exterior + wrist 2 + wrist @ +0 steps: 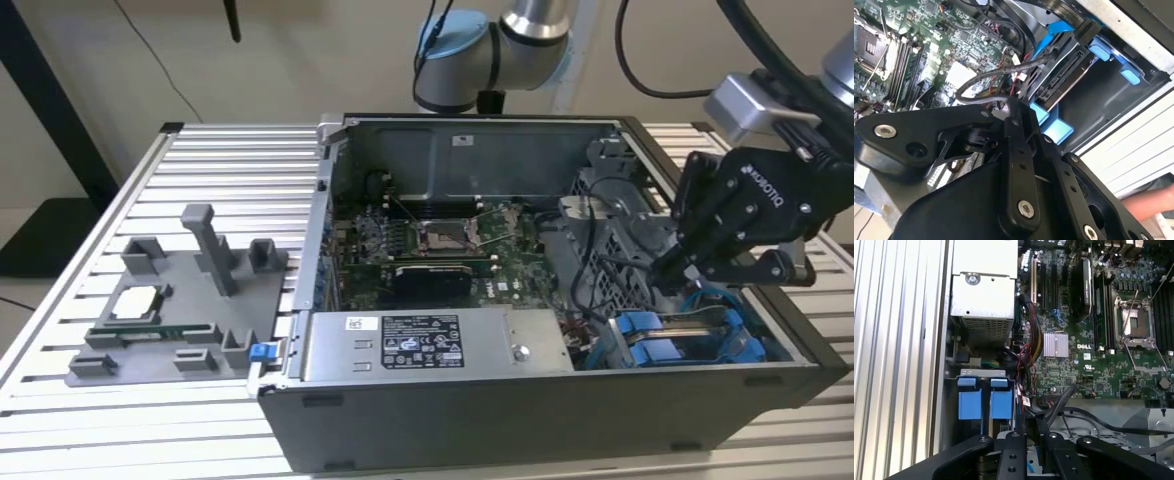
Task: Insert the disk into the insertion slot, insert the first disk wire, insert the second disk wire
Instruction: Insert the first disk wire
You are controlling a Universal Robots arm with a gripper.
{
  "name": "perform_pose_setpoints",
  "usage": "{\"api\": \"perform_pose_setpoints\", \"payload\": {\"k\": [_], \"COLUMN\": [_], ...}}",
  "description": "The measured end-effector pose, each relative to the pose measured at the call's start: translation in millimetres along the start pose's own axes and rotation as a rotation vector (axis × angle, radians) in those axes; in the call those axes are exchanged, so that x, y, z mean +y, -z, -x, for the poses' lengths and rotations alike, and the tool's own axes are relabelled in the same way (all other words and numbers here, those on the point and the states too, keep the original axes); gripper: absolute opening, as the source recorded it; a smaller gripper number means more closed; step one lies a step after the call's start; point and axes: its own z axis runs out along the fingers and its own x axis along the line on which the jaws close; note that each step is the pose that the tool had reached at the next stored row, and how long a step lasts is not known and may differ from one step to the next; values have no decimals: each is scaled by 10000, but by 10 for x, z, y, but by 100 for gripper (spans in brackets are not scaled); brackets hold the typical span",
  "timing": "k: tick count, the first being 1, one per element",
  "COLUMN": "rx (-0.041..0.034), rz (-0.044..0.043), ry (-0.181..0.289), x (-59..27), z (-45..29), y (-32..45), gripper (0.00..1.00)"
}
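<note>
Second wrist view: your gripper [1013, 106], jaws drawn narrow and seemingly pinched on a black wire [1024, 63], sits just beside the disk [1066, 72], which is seated in the insertion slot [1114, 100], connector edge facing the gripper, long axis running away.

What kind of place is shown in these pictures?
Probably a robotics lab or test bench for computer assembly: a robot arm hangs over an open computer case, which sits on a slatted aluminium table beside a grey parts fixture.
</note>
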Motion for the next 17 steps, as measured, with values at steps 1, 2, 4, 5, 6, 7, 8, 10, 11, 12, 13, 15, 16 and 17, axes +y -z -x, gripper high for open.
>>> {"api": "perform_pose_setpoints", "payload": {"k": [1, 2, 4, 5, 6, 7, 8, 10, 11, 12, 13, 15, 16, 17], "rx": [-2, 2, 19, 31, 40, 46, 56, 68, 73, 76, 80, 85, 84, 86], "rz": [-29, -77, -214, -301, -395, -494, -601, -818, -920, -1026, -1124, -1268, -1312, -1323], "ry": [21, 45, 134, 188, 237, 278, 318, 382, 404, 423, 439, 455, 461, 461], "x": [0, -1, -2, -2, -2, -3, -2, -2, -3, -2, -3, -4, -9, -27], "z": [-7, -14, -23, -28, -33, -40, -47, -65, -77, -92, -109, -132, -134, -136], "y": [-3, -4, -7, -7, -9, -10, -9, -9, -8, -8, -6, -11, -19, -29], "gripper": [0, 0, 0, 0, 0, 0, 0, 0, 0, 0, 0, 0, 0, 0]}}
